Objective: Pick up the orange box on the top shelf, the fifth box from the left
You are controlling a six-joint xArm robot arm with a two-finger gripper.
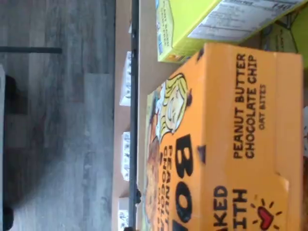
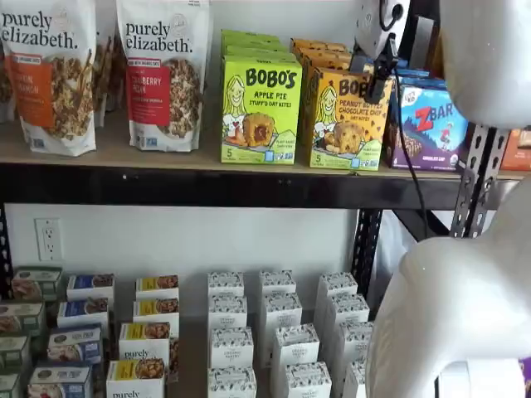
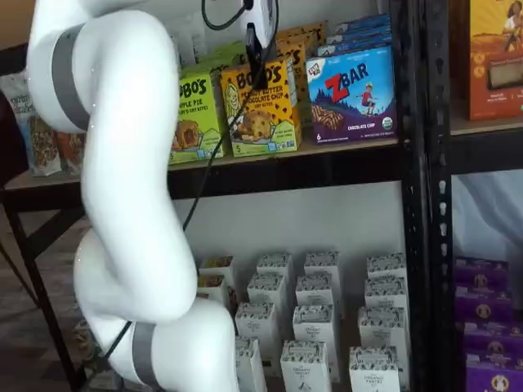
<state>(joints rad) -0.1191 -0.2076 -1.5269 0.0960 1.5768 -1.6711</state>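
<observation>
hovering over the orange box point(image 1: 231, 139), the gripper point(image 2: 383, 58) hangs just at its top front edge in both shelf views, black fingers side-on against the box face. no gap shows in the pictures, but the jaws read as released, spread as wide as they go, nothing held. the orange box stands on the top shelf point(image 2: 166, 184), front one of a row of the same boxes, near the shelf's front edge.

risks, judged: the box is tall and upright, so a finger landing on its top or front could tip it forward off the shelf. the lime-green apple pie box point(image 2: 260, 108) stands just beside it on one side and the zbar box point(image 3: 353, 94) just beside it on the other, so a wide jaw may catch a neighbour or pinch two boxes. the black cable point(image 2: 411, 149) hangs across the zbar box and could snag.

further off: granola bags point(image 2: 162, 70) along the shelf, small white boxes point(image 2: 278, 332) on the lower level, well clear. the wrist view shows floor point(image 1: 57, 120) below the shelf edge.
</observation>
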